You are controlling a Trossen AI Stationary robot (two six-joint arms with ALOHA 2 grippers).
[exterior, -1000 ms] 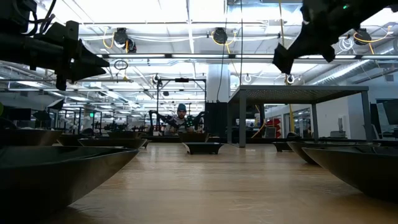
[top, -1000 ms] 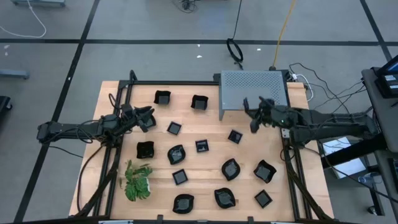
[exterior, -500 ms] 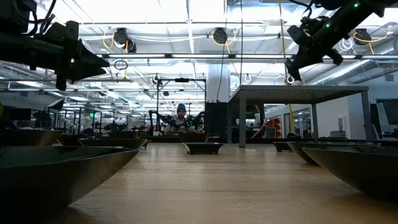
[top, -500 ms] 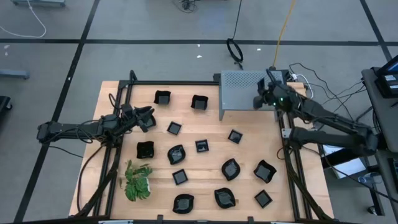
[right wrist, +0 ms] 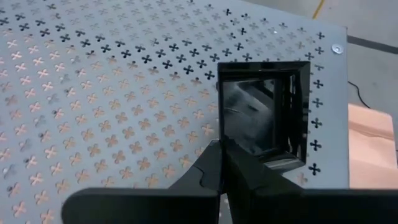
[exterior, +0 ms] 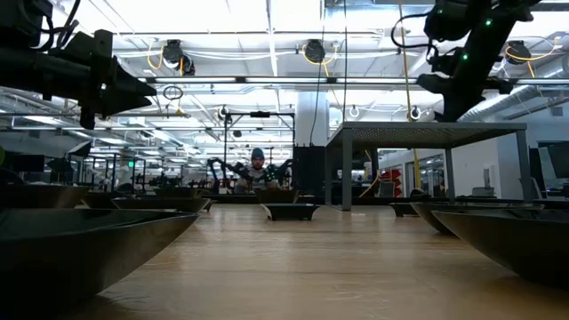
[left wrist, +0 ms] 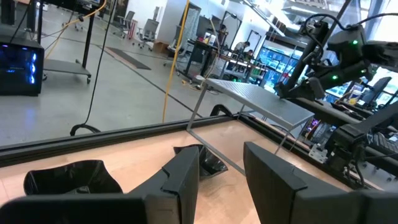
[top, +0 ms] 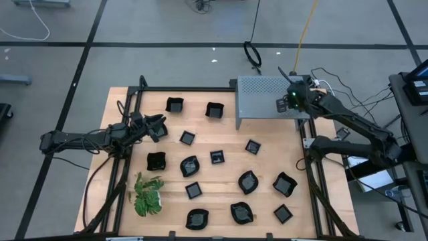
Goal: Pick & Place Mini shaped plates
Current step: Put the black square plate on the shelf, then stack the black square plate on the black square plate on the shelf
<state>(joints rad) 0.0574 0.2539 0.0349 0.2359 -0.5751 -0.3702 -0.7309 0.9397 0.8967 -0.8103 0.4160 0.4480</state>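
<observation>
Mini plates [top: 216, 156] lie scattered over most of my wooden table [top: 226, 137], small glossy black dishes, some square and some wavy-edged, each apart from its neighbours. One square plate [right wrist: 264, 115] sits on top of the grey perforated box [top: 259, 100] at the far edge of the table, near the box's right end. My right gripper [right wrist: 222, 163] hangs right over that plate with its fingers closed on its rim. My left gripper [left wrist: 221, 180] waits above the left side of the table, fingers apart and empty, with a plate [left wrist: 71, 177] just ahead of it on the wood. A green leafy plant [top: 147, 195] lies near the front left corner of the table. Far behind the table I can see a person [exterior: 258, 162] in the room.
</observation>
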